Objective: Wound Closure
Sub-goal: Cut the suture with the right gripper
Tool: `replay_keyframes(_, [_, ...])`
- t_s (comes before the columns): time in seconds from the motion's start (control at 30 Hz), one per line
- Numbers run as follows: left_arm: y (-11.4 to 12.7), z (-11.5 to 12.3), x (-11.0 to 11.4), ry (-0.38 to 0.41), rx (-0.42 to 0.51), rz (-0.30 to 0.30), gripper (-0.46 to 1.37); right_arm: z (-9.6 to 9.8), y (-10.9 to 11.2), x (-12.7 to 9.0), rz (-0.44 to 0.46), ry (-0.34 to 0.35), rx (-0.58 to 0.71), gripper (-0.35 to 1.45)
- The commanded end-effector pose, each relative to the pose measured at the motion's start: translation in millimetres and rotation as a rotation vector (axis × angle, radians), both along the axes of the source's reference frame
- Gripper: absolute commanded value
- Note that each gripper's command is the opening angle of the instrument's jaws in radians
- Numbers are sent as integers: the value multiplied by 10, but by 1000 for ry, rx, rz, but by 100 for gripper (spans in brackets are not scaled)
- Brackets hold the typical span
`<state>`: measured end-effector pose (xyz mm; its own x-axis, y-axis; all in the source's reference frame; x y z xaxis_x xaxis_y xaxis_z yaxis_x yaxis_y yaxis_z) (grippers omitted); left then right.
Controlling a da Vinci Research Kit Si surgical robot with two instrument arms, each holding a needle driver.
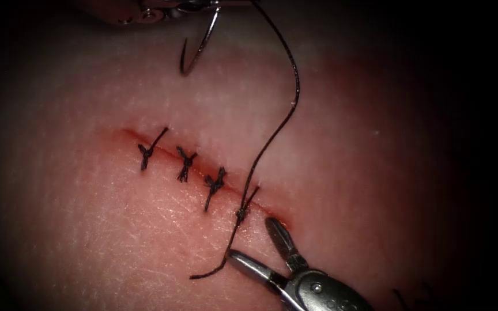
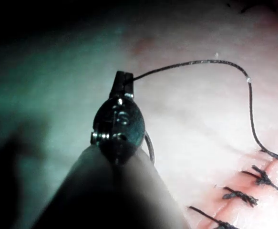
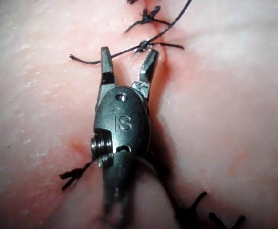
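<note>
Three tied knots (image 1: 184, 163) sit on the cut (image 1: 203, 173); a fourth (image 1: 241, 214) trails limp thread (image 1: 286, 115). Left tool (image 1: 168, 8) clamps the stiff needle (image 1: 198, 49) near its tail, clear of tissue (image 1: 87, 219). Right tool (image 1: 257, 245) gapes, empty, astride the thread's short end.

L tool (image 1: 168, 8) is cut off by the endoscope view's top edge, so its shaft is out of frame. Needle (image 1: 198, 46): held end runs up into that tool, and exactly where along the curve it's gripped can't be made out. Thread (image 1: 286, 109) leaves past the same top edge. In the L wrist view the tool body hides most of the needle; just a short arc shows. R tool (image 1: 260, 247): shaft cropped at the bottom edge. Dark thread ends (image 1: 407, 296) at the bottom edge are too dim to read.
</note>
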<state>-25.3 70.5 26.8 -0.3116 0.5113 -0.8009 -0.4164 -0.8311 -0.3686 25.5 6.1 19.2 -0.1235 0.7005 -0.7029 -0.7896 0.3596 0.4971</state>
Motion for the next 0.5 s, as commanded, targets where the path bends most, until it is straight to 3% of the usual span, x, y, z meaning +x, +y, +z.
replay_keyframes(0.03, [-1, -6, 1, -5, 8, 4, -35, 2, 2, 0, 4, 2, 5, 74])
replay_keyframes(0.5, [-26, -94, 5, -22, 31, -22, -35, 22, 28, 4, 2, 0, 35, 74])
